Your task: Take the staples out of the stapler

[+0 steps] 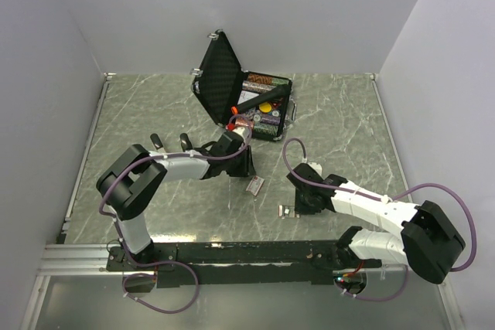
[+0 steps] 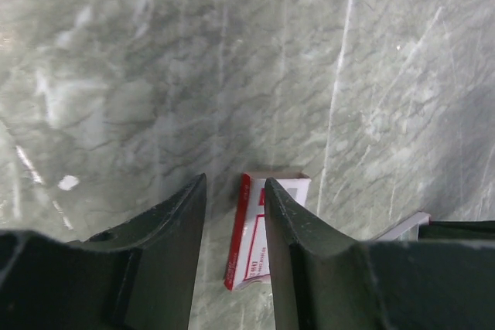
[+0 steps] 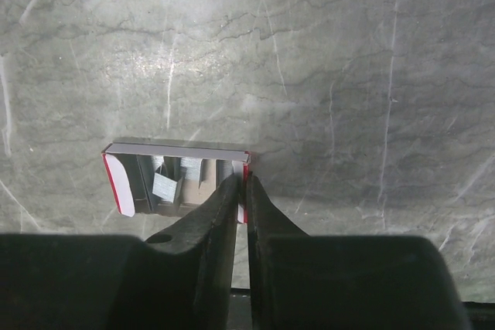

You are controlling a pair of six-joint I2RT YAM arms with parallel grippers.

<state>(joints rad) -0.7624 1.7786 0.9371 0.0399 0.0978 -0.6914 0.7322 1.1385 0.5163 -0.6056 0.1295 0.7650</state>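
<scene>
The case (image 1: 246, 98) stood open at the far middle of the table (image 1: 155, 113), its lid upright on the left. A long black bar (image 1: 259, 100) lay slantwise across its contents. Whether that bar was the stapler could not be told.

On the near side of the case, just past its front corner, the left gripper (image 2: 234, 185) hung over the table with its fingers (image 2: 186, 229) moderately apart and nothing between them. A red-and-white box (image 2: 251, 229) lay flat on the marble below the gap.

Nearer still from the case and a little to its right lay an open cardboard tray (image 3: 124, 183), white with red ends. The staples (image 3: 174, 179) sat inside it as short silvery strips, some tilted against each other. The right gripper (image 3: 242, 183) was drawn down to a narrow slit, pinched over the tray's right end wall. The tray rested flat on the table, apart from the box.
</scene>
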